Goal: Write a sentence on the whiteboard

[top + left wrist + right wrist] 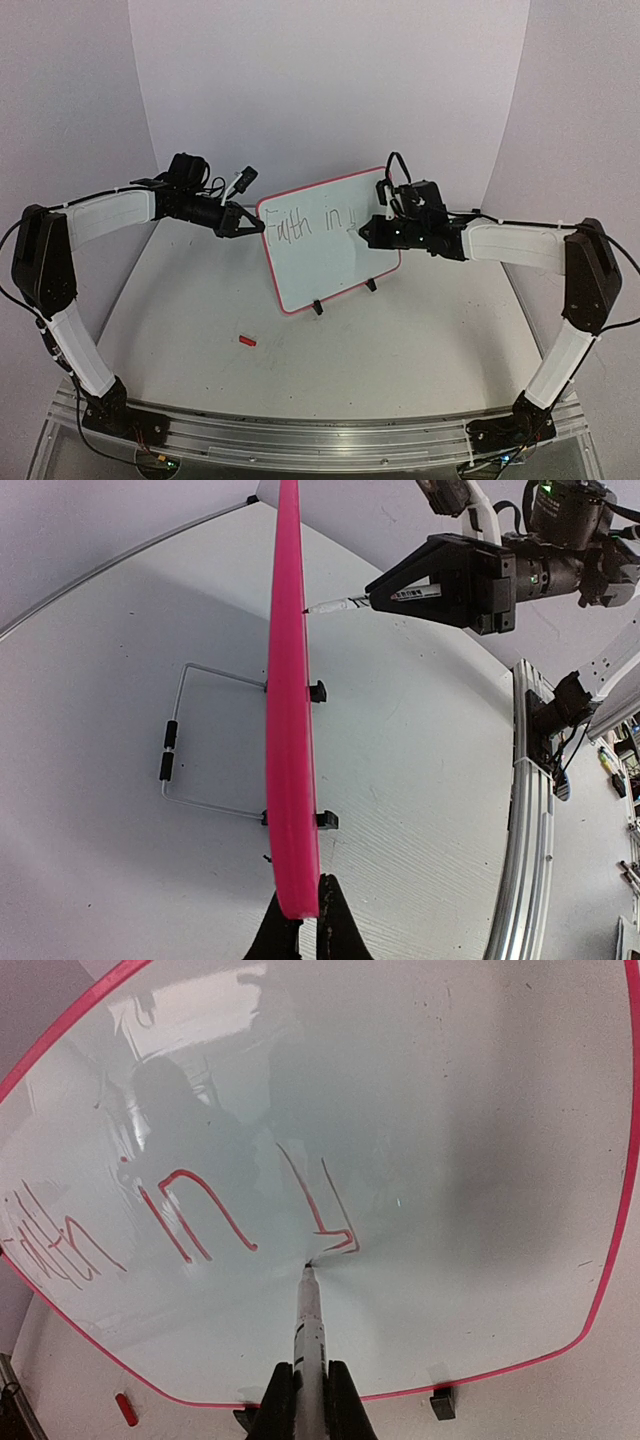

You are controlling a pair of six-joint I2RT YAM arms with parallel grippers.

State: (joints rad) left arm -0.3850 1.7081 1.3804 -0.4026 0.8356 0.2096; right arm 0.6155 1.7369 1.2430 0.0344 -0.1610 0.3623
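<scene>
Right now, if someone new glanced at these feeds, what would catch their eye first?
The pink-rimmed whiteboard stands upright mid-table, with an unfinished sentence, "Faith in" plus a half-formed letter, across its top. The right end effector holds a marker with its tip on that last letter, while the left end effector pinches the board's left rim. A small red piece lies alone on the table, nearer the arm bases.
</scene>
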